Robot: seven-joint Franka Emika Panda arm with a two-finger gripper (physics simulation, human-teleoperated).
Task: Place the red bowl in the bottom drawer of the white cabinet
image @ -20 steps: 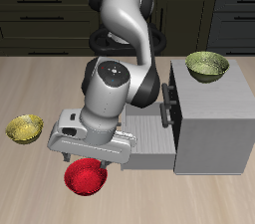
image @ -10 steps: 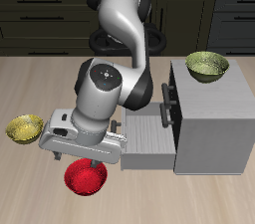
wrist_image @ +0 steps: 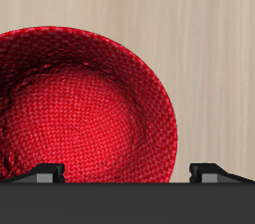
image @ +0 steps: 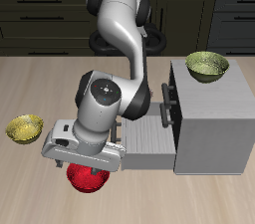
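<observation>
In the exterior view the claw [image: 84,165] hangs low over the red bowl [image: 87,179], whose upper part is covered by the wrist housing so that only its lower half shows beneath the claw, sitting on the table [image: 30,183] close to the table's front edge. Beside the claw, toward the white cabinet [image: 209,120], the bottom drawer [image: 147,140] stands pulled out, its pale ribbed floor partly hidden by the arm; the bowl lies outside it, in front of the drawer's open end. Farther from the claw, on the cabinet's flat top, sits one yellow-green bowl [image: 206,66], and on the claw's other side, well apart on the bare wood, sits a second yellow-green bowl [image: 24,128]. From this view the fingertips show under the wrist body, so their wide spread can be read here. In the wrist view the red bowl [wrist_image: 82,109] fills much of the frame directly below the claw [wrist_image: 125,172], its woven-looking inside facing up and its rim curving across the pale wood. The two dark fingertips [wrist_image: 44,173] stand far apart, one over the bowl's inside and the other beyond its rim over the table, with nothing held between them: the claw is wide.
</observation>
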